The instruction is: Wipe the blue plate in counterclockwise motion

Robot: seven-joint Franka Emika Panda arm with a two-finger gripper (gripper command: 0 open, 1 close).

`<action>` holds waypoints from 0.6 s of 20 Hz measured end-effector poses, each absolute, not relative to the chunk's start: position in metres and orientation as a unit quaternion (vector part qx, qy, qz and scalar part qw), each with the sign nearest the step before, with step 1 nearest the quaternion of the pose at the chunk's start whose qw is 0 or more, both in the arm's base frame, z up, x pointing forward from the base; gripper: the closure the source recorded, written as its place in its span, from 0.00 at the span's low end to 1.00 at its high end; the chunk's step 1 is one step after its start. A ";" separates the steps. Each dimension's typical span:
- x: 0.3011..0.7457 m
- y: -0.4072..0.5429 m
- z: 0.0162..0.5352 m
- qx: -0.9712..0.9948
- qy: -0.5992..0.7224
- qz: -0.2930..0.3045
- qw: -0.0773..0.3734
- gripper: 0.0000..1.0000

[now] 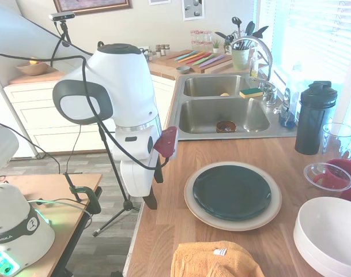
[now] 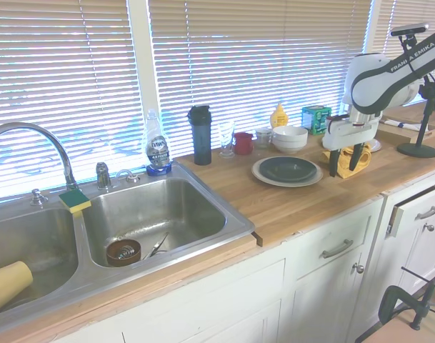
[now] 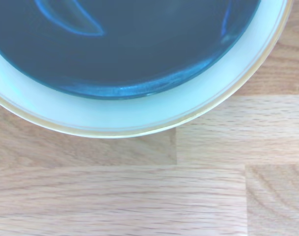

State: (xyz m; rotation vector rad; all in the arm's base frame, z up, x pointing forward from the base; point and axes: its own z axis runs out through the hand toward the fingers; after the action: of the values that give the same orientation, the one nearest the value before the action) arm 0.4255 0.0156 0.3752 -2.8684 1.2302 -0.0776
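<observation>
The blue plate (image 1: 231, 191) (image 2: 287, 168) is round, glossy and very dark. It rests on a larger beige plate (image 1: 233, 224) (image 2: 263, 176) on the wooden counter. My gripper (image 1: 154, 187) (image 2: 344, 161) hangs open and empty just above the counter's front edge, beside the plates and not touching them. An orange towel (image 1: 215, 261) (image 2: 361, 160) lies crumpled on the counter close to the gripper. The wrist view shows the blue plate's (image 3: 124, 44) edge, the beige rim (image 3: 139, 115) and bare wood.
Stacked white bowls (image 1: 331, 234) (image 2: 290, 137), a glass bowl (image 1: 328, 176), a red cup (image 2: 243, 143) and a black shaker bottle (image 1: 313, 118) (image 2: 200, 134) stand past the plates by the window. The double sink (image 1: 221, 115) (image 2: 153, 214) lies further along the counter.
</observation>
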 end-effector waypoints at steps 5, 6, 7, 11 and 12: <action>0.435 0.013 0.376 -0.906 0.423 -0.023 0.008 0.00; 0.439 0.011 0.375 -0.903 0.428 -0.024 0.007 0.00; 0.444 0.008 0.375 -0.902 0.432 -0.025 0.005 0.00; 0.456 -0.005 0.377 -0.899 0.436 -0.038 -0.007 0.00; 0.457 -0.009 0.378 -0.898 0.437 -0.043 -0.011 0.00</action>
State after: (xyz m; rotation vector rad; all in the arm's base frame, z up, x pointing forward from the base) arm 0.4575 -0.0089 0.3783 -2.8419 1.3817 -0.1348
